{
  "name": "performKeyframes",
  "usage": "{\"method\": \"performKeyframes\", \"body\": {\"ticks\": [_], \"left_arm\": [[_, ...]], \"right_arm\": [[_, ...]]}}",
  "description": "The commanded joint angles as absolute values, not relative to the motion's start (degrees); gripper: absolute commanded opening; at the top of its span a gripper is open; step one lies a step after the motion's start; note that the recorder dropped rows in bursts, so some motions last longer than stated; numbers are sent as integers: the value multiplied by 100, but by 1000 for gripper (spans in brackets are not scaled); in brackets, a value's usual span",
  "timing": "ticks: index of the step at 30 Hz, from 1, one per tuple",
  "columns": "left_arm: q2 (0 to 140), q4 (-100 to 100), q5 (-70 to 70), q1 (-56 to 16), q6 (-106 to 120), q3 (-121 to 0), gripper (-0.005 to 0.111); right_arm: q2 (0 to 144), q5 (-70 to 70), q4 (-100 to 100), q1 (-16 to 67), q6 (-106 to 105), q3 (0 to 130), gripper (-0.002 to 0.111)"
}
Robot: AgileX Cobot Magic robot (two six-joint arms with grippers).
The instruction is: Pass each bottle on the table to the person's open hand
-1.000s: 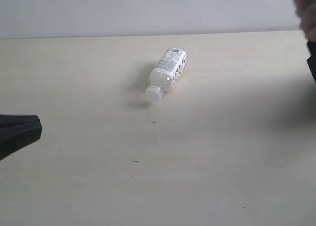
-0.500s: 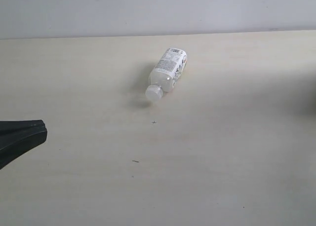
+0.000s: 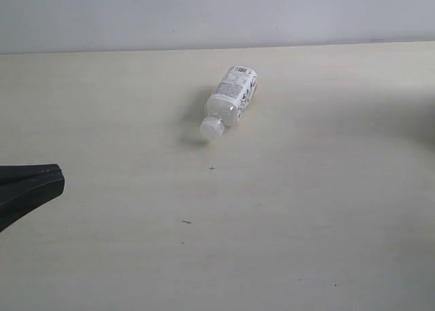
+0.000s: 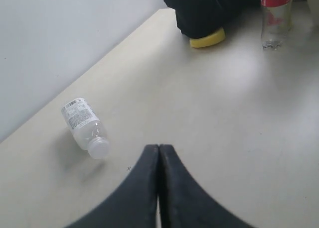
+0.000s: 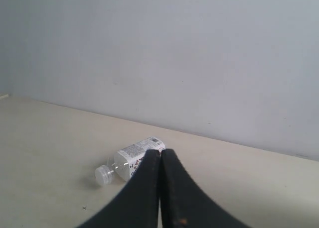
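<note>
Left hand (image 3: 56, 178) enters the exterior view from the left edge as a matte black wedge. Its fingers are pressed together with nothing between them, high over the counter (image 3: 306, 223). Bare room lies all round it. The pale, faintly grained counter runs back to a straight far edge against a plain grey wall (image 3: 204, 15). Well apart from the hand, the whitish bottle (image 3: 232, 97) lies on its side near that far edge. It is a small translucent plastic cylinder with a printed label and a white cap (image 3: 211, 127). Its long axis runs diagonally, cap toward the near left and base toward the wall.

Seen from the left wrist, the left hand's two tapered fingers meet in a thin seam. The whitish bottle lies near the counter's wall edge, apart from the fingertips. Farther off, a clear bottle (image 4: 275, 14) with a red label stands upright, and a yellow bottle (image 4: 208, 38) shows only a rounded end under a dark shape (image 4: 199, 9).

Seen from the right wrist, the right hand (image 5: 160, 156) is likewise closed flat on nothing. The whitish bottle lies beyond its tips, partly hidden by them and broadside to the hand.
</note>
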State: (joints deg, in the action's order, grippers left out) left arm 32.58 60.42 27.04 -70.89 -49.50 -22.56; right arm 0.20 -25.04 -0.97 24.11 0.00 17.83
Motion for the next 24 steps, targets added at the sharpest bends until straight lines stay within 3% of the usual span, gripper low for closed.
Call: {"method": "performKeyframes", "body": {"ticks": [1,5,10,12,18,24], "left_arm": [[3224,6111,2724,-7073,-5002,-2231,0],[3224,5840,2724,-7073,-4986,-2206,0],[3224,3318,3017,-6937,-4584,-2265,0],[3224,3188,2651,-6654,-5143,-2155,0],[3240,1437,-658,-4255,-4081,-1581,0],[3240,1574,-763,-3999,-4065,-1466,0]], "right_arm": [[0,-2432,-79,2432,0,1758,0],[0,-2432,-79,2432,0,1758,0],[0,-2432,-39,2432,0,1758,0],[0,-2432,-39,2432,0,1758,0],[0,-2432,-39,2432,0,1758,0],[0,-2432,-39,2432,0,1758,0]]}}
